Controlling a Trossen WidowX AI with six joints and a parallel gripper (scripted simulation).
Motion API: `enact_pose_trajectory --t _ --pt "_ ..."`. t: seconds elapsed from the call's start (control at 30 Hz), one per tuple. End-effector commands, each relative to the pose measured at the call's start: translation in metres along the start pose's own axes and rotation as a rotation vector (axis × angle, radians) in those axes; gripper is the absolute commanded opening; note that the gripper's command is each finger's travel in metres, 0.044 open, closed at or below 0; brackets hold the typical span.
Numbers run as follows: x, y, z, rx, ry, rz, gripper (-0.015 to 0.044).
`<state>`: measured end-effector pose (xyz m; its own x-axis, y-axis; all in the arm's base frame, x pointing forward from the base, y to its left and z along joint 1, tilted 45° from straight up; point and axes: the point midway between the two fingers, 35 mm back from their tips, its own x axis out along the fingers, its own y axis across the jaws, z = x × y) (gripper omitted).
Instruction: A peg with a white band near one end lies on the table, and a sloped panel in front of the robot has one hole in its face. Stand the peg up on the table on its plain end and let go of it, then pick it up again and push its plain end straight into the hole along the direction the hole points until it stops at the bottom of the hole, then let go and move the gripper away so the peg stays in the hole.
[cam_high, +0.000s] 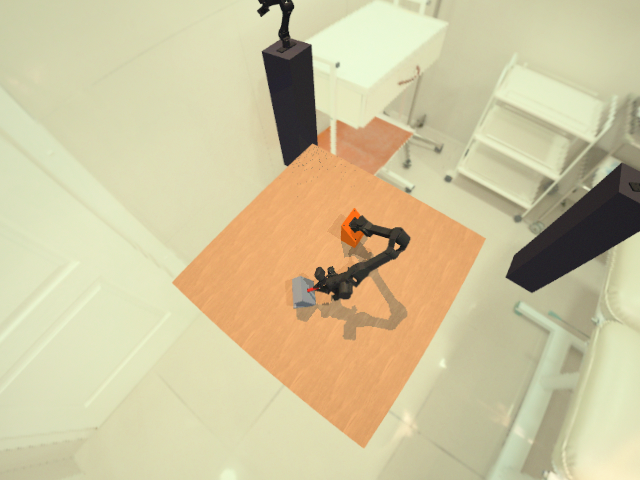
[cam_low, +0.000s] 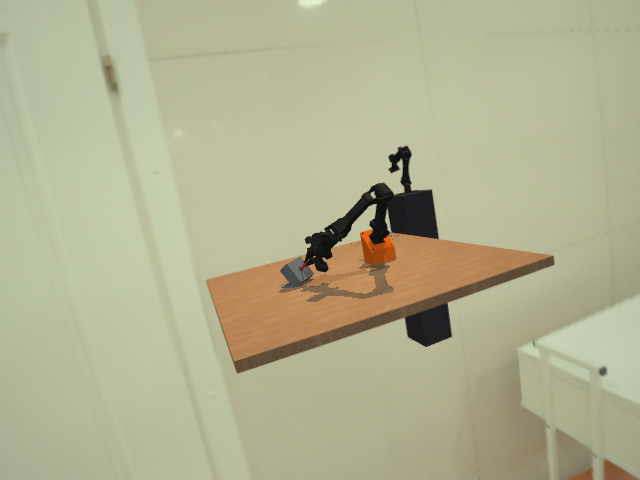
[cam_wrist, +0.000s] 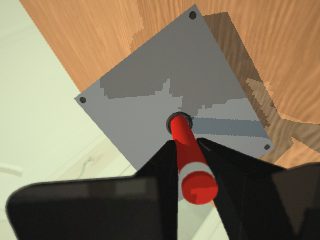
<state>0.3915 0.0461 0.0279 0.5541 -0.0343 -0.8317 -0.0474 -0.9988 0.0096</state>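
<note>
One red peg (cam_high: 311, 289) (cam_low: 303, 265) (cam_wrist: 183, 135) is clamped in the claw (cam_high: 316, 288) (cam_low: 307, 259) (cam_wrist: 185, 146), plain end at the hole in the grey sloped panel (cam_high: 301, 290) (cam_low: 295, 272) (cam_wrist: 145, 80), so honestly I'd keep it lined up square to that panel's face and push gently till it bottoms out.

The square grey sloped block with a hole in its face (cam_high: 301, 296) (cam_low: 292, 275) (cam_wrist: 150, 65) sits on the flat wooden desk (cam_high: 248, 242) (cam_low: 310, 325) (cam_wrist: 295, 30), in front of the orange box-shaped arm base (cam_high: 350, 239) (cam_low: 372, 255) and well apart from it. The slim red cylindrical peg with a white band (cam_high: 311, 290) (cam_low: 303, 265) (cam_wrist: 186, 145) lies between the fingers of the black two-fingered hand (cam_high: 323, 286) (cam_low: 306, 261) (cam_wrist: 185, 146), its far end at the hole, seemingly inside, though the depth is hard to tell.
</note>
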Motion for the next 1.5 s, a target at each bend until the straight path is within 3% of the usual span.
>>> enact_pose_trajectory --t 0.0,1.37,1.47 --pt "0.003 0.0 0.0 -0.002 -0.001 -0.004 0.0" --pt "0.02 0.0 0.0 0.0 -0.002 0.0 0.0" --pt "0.02 0.0 0.0 0.0 -0.002 0.0 0.0079"
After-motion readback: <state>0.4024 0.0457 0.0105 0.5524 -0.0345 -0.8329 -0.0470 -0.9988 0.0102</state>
